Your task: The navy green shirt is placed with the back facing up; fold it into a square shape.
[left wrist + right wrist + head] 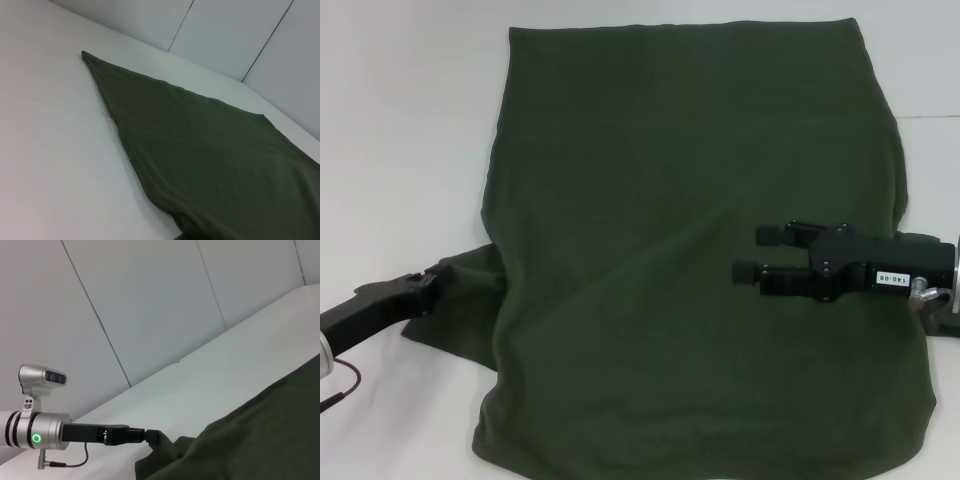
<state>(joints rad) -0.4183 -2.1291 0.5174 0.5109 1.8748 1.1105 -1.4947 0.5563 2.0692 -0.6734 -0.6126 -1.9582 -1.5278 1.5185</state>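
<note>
The navy green shirt [670, 200] lies flat on the white table, plain side up, filling most of the head view. Its left sleeve [460, 300] sticks out sideways. My left gripper [428, 283] is at that sleeve's outer edge, shut on the cloth; the right wrist view shows its black fingers [152, 436] pinching the fabric [270, 440]. My right gripper [757, 252] hovers open over the shirt's right half, fingers pointing left, nothing between them. The left wrist view shows the shirt [210, 150] stretching away.
The white table [400, 150] shows bare on the left of the shirt and in a strip at the far right. Grey wall panels [150, 300] stand behind the table. The shirt's lower edge runs close to the table's front edge.
</note>
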